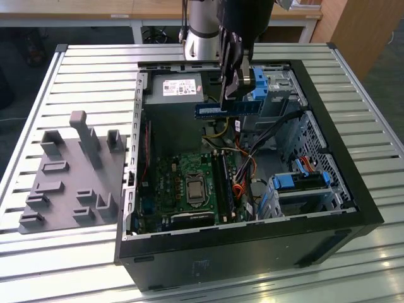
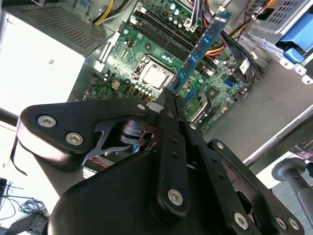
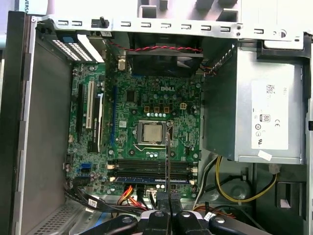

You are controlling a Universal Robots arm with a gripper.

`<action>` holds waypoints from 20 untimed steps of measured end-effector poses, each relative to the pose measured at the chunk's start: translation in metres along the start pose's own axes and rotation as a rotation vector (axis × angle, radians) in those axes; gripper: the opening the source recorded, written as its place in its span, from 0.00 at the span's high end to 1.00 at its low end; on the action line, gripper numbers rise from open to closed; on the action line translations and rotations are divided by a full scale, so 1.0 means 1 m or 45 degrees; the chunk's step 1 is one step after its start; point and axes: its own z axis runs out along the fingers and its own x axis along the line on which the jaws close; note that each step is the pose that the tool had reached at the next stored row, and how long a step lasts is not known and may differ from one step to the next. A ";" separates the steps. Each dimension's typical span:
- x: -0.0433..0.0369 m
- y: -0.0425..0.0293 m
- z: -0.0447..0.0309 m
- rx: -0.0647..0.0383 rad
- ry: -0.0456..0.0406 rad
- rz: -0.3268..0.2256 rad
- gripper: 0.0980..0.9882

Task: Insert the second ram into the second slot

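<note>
Blue second ram (image 1: 228, 108), pinched in the jaws, hangs above slots (image 3: 146, 170) seen in first wrist view.

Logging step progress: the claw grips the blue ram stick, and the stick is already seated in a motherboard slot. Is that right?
Not seated. The claw does grip the second ram, but the exterior view shows the stick held in the air, clear of the motherboard and its slots.

A slatted metal table (image 1: 82, 69) spans the exterior view. Along the top edge stands a wood-topped bench (image 1: 76, 7) on white legs; a wooden panel (image 1: 363, 31) occupies the upper right.
</note>
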 end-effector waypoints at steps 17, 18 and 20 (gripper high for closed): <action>0.0001 -0.0001 0.0000 0.003 -0.006 0.160 0.97; 0.0001 -0.0001 0.0000 0.003 -0.006 0.168 0.97; 0.0001 -0.0001 0.0000 0.003 -0.007 0.183 0.97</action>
